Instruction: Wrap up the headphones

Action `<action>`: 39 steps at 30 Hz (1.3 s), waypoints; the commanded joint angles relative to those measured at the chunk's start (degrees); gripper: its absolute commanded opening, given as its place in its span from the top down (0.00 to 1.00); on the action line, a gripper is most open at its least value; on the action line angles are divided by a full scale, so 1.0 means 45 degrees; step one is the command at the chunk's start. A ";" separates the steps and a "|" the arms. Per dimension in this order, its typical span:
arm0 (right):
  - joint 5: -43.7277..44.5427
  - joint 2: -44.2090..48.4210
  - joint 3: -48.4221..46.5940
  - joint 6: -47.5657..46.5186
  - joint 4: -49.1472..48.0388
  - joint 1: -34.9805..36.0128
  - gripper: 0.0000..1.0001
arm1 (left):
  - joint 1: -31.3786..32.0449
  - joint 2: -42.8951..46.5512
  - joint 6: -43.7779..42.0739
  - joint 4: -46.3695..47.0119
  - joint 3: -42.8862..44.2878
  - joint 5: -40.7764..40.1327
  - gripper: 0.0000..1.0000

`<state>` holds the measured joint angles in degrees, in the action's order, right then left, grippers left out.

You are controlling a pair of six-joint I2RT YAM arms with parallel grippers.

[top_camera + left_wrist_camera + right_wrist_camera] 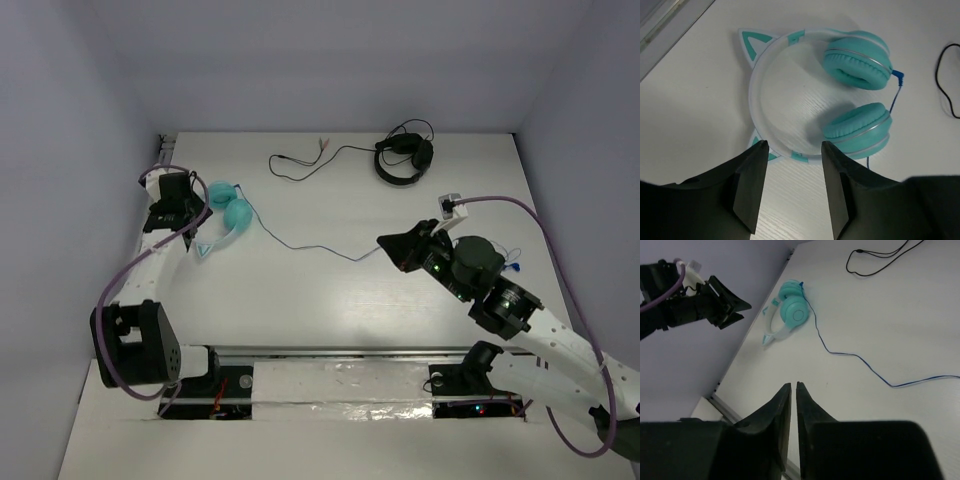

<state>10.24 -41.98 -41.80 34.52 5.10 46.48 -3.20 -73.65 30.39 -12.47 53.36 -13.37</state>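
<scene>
The teal headphones [228, 212] lie flat at the left of the table, ear cups side by side, pale cat-ear headband toward the left edge. They show large in the left wrist view [855, 90] and small in the right wrist view [790, 312]. Their thin blue cable [310, 248] trails right across the table to near my right gripper. My left gripper [192, 212] is open and empty, hovering just beside the headband [760, 100]; it shows in its wrist view [792, 145]. My right gripper [392, 250] is shut and empty above the table; its wrist view [790, 386] shows it too.
Black headphones [404, 158] with a black cable [320, 158] lie at the back of the table. The table's left edge and wall are close to the teal headphones. A purple cable [560, 260] loops off my right arm.
</scene>
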 commanded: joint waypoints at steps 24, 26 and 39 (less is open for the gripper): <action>-0.1436 0.0168 0.0227 -0.0367 -0.0959 0.0003 0.58 | -0.1202 -0.6133 -0.0757 0.0310 0.2145 0.0001 0.59; -0.1378 0.0187 0.0266 -0.0367 -0.0939 0.0003 0.58 | -0.1202 -0.6329 -0.0777 0.0310 0.2243 -0.0037 0.59; -0.0282 -0.0513 0.0246 -0.0250 -0.0919 0.0003 0.89 | -0.1202 -0.5239 -0.1440 0.0134 0.2751 0.3103 1.00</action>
<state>7.33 -42.89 -40.34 34.00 3.77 46.48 -8.75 -103.53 25.74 -11.05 63.70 -6.72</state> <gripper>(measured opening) 0.129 0.095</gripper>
